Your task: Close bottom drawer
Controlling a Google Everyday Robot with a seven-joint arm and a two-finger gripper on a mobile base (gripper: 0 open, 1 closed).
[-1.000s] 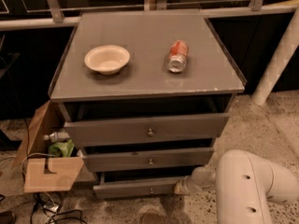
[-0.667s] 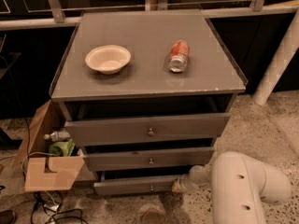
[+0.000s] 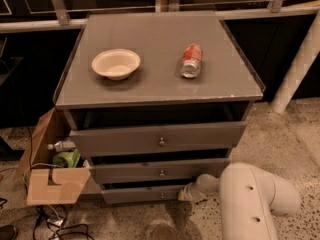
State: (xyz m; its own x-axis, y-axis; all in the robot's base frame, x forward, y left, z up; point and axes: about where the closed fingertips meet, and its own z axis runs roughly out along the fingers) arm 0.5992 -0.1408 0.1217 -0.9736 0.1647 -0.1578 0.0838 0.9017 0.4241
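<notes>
Beside bottom drawer (image 3: 134, 195), gripper (image 3: 187, 193)

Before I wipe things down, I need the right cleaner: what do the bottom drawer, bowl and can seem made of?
The bottom drawer: likely painted wood, matte grey with a small metallic knob. The bowl: perhaps paper or foam, dull cream, thin rim. The can: metal, glinting end, red print. The gripper is at the drawer front's right end.
</notes>
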